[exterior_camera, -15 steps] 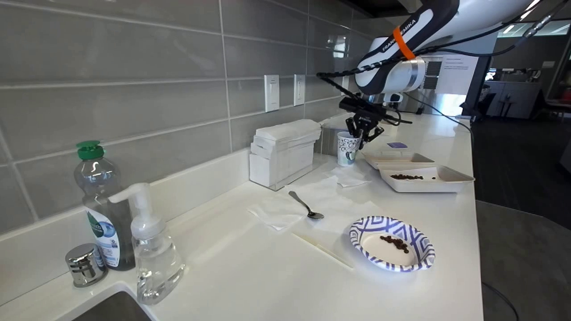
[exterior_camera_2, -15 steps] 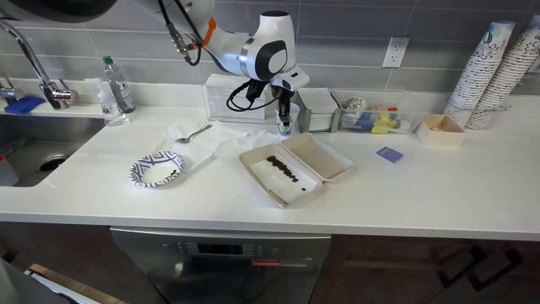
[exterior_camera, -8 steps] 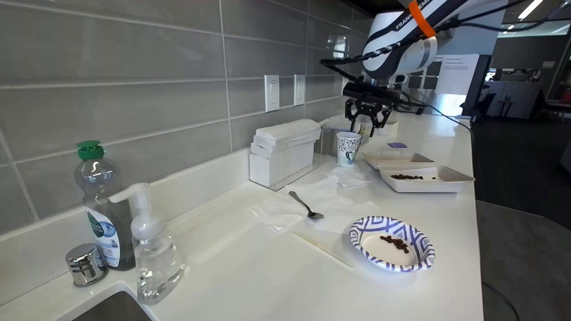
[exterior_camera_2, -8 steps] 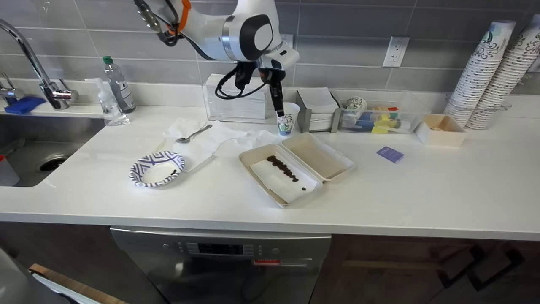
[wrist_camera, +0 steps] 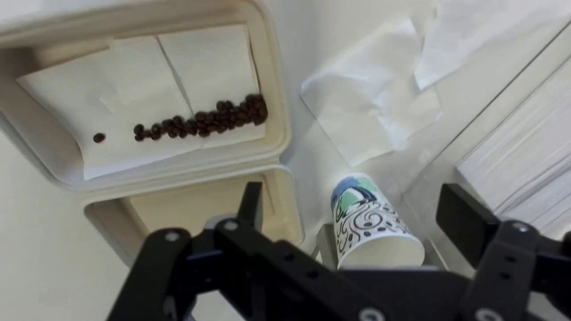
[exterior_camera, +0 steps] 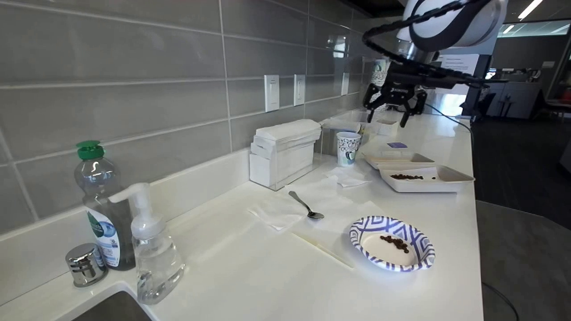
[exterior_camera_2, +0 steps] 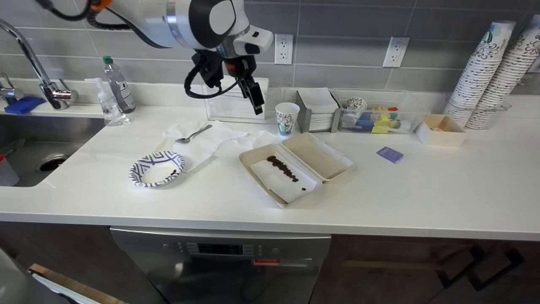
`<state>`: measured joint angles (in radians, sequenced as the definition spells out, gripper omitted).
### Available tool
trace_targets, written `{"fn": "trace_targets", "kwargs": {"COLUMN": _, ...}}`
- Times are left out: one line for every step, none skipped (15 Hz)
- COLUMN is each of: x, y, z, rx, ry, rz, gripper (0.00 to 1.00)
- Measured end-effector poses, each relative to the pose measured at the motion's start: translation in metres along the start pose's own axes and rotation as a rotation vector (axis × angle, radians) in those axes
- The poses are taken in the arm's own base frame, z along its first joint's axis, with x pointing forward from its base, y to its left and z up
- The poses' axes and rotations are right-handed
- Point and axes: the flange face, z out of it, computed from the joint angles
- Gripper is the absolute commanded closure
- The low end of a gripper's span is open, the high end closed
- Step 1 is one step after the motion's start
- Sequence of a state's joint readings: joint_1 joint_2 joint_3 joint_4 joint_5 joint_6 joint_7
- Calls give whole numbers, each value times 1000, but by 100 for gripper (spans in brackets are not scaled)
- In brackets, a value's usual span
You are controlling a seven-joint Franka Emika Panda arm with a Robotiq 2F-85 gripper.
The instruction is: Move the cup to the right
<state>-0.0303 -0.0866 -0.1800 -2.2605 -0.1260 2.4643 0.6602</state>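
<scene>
Wrist view: looking down past two wide-set fingers (wrist_camera: 466, 223) onto the white patterned cup (wrist_camera: 374, 218), framed between but touched by neither.
Claw (exterior_camera: 386, 123): released and gripping nothing; hanging higher than the cup and apart from it, as seen in both exterior views.
Cup: standing upright on the surface (exterior_camera_2: 422, 190), just left of the grey holder (exterior_camera_2: 303, 113) in an exterior view; impossible to tell if touching it, or if filled.
Fingers: liable to strike the cup on an off-centre descent and topple so light-looking a thing; equally liable to dent it by squeezing too hard.
Grey holder: likely to block a low slide to the right, tilting or jamming the cup; probably best cleared by lifting first.
Takeout box (exterior_camera_2: 318, 156): lying open near the cup; if nudged by a stray fingertip, likely to scatter the dark beans (exterior_camera_2: 282, 168).
Crumpled napkin (wrist_camera: 374, 98): spread just beside the cup's base; could snag beneath during any dragging and upset the balance.
</scene>
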Motion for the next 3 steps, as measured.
{"fn": "trace_targets", "kwargs": {"x": -11, "y": 9, "z": -9, "rx": 19, "ry": -30, "rz": -40, "gripper": 0}}
{"fn": "trace_targets", "kwargs": {"x": -20, "y": 17, "z": -18, "rx": 39, "ry": -48, "rz": -70, "gripper": 0}}
{"fn": "trace_targets", "kwargs": {"x": -25, "y": 22, "z": -25, "rx": 51, "ry": -54, "rz": -85, "gripper": 0}}
